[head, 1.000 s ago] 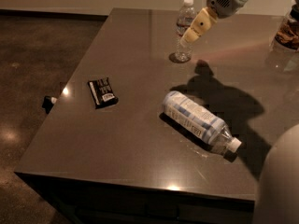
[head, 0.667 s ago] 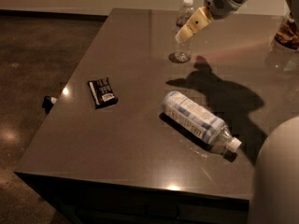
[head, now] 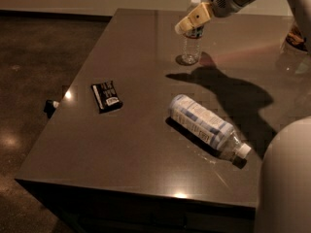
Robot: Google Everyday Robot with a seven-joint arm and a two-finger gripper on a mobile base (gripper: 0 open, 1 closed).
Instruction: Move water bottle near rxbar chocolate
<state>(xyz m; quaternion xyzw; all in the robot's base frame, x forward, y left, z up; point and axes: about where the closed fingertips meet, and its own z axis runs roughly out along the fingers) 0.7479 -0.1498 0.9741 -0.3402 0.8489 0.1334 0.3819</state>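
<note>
A small, slim clear plastic water bottle (head: 191, 47) with a white cap stands upright near the far side of the dark grey-brown tabletop (head: 136, 149). The robot's tan-tipped gripper (head: 187, 24) reaches in from the upper right and sits level with the bottle's shoulder, overlapping its upper part. From this angle it cannot be told whether the gripper is open or closed on the bottle, or only just in front of it. The flat, rectangular black rxbar chocolate (head: 106, 95) wrapper with white print lies flat near the table's left edge, well apart from the water bottle. To the right of the wrapper and nearer the front, a larger clear bottle with a blue-and-white label (head: 204, 124) lies on its side, its white cap pointing toward the lower right. The arm's shadow (head: 218, 86) falls across the table between the two bottles.
</note>
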